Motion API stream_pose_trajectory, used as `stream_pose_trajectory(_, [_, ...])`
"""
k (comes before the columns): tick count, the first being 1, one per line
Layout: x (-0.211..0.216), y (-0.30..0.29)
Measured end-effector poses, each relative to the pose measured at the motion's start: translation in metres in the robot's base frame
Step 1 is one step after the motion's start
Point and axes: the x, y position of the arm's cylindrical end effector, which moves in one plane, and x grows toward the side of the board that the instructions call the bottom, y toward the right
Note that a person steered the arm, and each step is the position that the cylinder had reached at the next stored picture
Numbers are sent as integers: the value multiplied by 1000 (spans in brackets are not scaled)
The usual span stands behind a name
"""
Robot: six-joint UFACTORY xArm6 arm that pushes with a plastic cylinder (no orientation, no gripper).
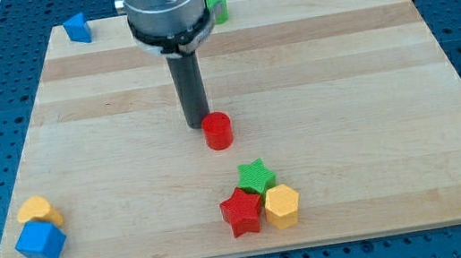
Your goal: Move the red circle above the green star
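The red circle (218,131), a short red cylinder, stands on the wooden board (369,82) near its middle. The green star (256,177) lies below it and slightly to the view's right, a short gap apart. My tip (197,125) rests on the board just left of and slightly above the red circle, touching or almost touching its side. The rod rises from there toward the view's top.
A red star (241,212) and a yellow hexagon (282,206) touch the green star from below. A green cylinder (217,8) and a blue block (76,28) sit at the top edge. A yellow block (38,211) and a blue cube (40,242) lie bottom left.
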Motion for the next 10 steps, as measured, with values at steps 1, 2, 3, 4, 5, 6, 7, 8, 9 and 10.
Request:
stream_pose_trajectory(1, [5,5])
stream_pose_trajectory(2, [-6,7])
stream_pose_trajectory(3, [-2,16])
stream_pose_trajectory(4, [16,16])
stream_pose_trajectory(5, [19,31])
stream_pose_trajectory(6, [21,44])
stream_pose_trajectory(7, [33,44])
stream_pose_trajectory(8, [42,45])
stream_pose_trajectory(9, [47,45])
stream_pose_trajectory(10, [51,46])
